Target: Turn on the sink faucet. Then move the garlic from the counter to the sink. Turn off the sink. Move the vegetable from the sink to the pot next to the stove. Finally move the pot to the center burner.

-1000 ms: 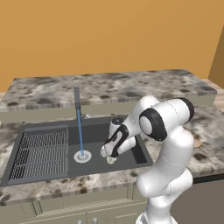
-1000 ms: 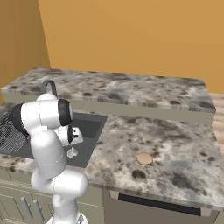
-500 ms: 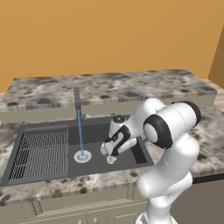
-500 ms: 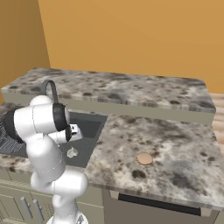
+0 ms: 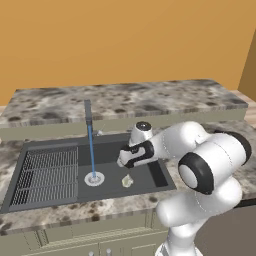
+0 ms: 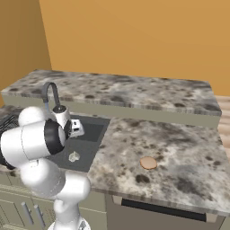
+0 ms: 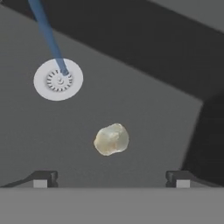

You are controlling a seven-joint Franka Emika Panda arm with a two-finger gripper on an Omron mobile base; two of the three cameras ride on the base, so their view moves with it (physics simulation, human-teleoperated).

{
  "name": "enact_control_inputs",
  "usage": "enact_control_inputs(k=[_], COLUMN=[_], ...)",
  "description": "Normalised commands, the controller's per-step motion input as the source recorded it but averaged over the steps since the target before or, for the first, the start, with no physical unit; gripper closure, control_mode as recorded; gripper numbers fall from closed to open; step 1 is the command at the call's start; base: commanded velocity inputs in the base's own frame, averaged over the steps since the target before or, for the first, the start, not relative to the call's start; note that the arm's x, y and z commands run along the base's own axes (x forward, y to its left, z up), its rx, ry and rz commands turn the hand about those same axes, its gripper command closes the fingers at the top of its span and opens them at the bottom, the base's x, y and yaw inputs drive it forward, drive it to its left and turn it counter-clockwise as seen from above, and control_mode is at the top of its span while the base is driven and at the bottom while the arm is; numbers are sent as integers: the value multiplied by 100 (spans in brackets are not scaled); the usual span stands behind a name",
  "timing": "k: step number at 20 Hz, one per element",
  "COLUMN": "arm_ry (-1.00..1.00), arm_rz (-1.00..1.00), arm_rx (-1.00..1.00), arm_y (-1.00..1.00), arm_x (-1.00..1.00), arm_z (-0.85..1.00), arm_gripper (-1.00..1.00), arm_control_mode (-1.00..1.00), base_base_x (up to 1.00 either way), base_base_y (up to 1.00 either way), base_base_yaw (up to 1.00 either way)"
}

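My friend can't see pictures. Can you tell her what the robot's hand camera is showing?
A small pale garlic lies on the dark sink floor, apart from the robot's open fingers at the bottom. A blue water stream pours onto the round silver drain.

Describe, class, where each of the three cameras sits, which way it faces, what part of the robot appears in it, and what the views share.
Left base view: behind the arm's left, looking forward and down at the sink; the arm rises at lower right.
Right base view: behind its right, over the counter; the arm rises at lower left.
Hand view: looks down along the open gripper at the sink floor; both fingertips show.
Shared: the garlic and water stream.
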Motion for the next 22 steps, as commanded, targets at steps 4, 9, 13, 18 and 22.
enact_control_inputs(k=[4, 9, 13, 18, 22], arm_ry=[-9, -10, -12, -13, -14], arm_rz=[14, 21, 26, 28, 27], arm_rx=[10, 10, 11, 11, 12], arm_y=[-11, -1, 0, 0, 0], arm_x=[0, 0, 2, 8, 11], arm_z=[51, 41, 22, 14, 4], arm_gripper=[-100, -100, -100, -100, -100], arm_control_mode=[-100, -100, -100, -100, -100], base_base_x=[0, 0, 0, 0, 0], base_base_y=[0, 0, 0, 0, 0], base_base_yaw=[0, 0, 0, 0, 0])
